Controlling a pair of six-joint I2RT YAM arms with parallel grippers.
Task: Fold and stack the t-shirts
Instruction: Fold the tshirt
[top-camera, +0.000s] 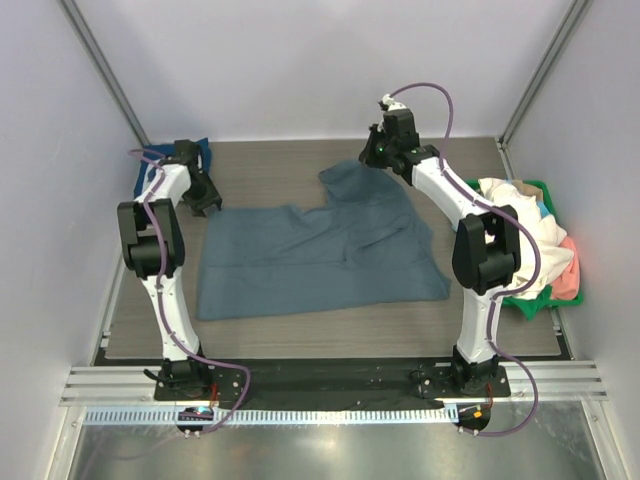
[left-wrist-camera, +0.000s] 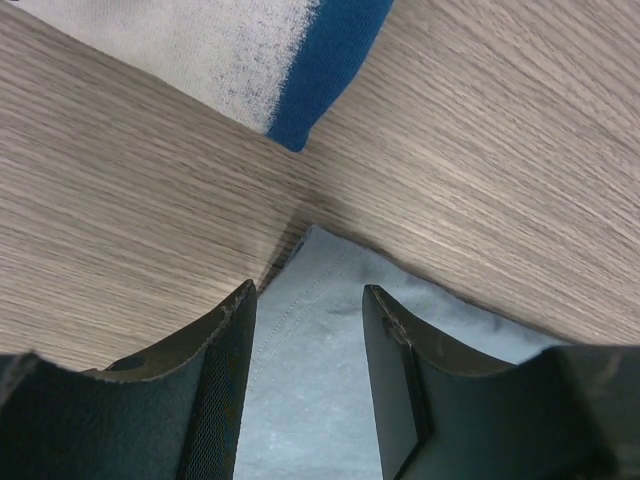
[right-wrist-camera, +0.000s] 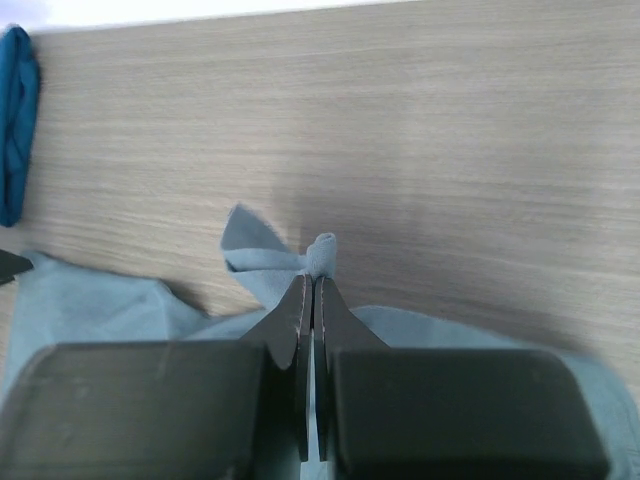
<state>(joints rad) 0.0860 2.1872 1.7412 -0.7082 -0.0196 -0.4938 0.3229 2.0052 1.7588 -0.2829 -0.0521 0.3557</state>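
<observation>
Your right jaws pinch the shirt tight; the left jaws stand half open astride its corner. Close them on cloth before lifting both.

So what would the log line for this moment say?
slate-blue t-shirt: spread out | right gripper: shut on its far edge | left gripper: open, straddling its corner | green basket: other shirts piled
</observation>
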